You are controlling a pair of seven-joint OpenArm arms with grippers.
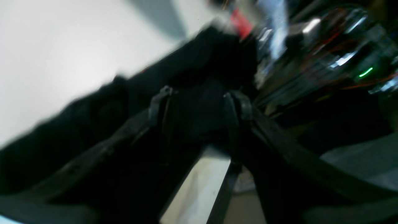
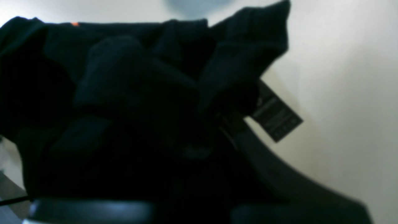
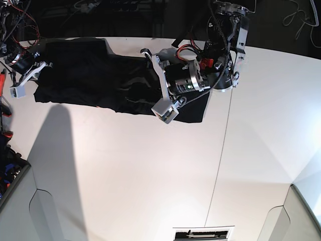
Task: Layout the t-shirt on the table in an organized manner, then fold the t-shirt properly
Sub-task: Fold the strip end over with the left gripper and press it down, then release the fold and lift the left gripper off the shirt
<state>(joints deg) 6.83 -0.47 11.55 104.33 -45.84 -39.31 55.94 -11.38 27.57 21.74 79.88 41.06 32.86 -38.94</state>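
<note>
The black t-shirt (image 3: 90, 70) lies crumpled along the far part of the white table (image 3: 150, 175), from the far left to the middle. My left gripper (image 3: 152, 83) hovers over the shirt's right half with its fingers partly open. The blurred left wrist view shows black cloth (image 1: 199, 56) between the open jaws of that gripper (image 1: 197, 105). My right gripper (image 3: 30, 79) is at the shirt's left edge. In the right wrist view, bunched cloth (image 2: 140, 93) with a dark label (image 2: 275, 116) covers the fingertips, and both fingers show.
Cables and electronics (image 3: 10, 15) crowd the far left edge, and blurred wiring (image 1: 342, 46) shows past the shirt. A thin seam (image 3: 220, 150) runs down the table. A slot (image 3: 203, 233) sits at the near edge, with grey panels (image 3: 40, 211) at the near corners.
</note>
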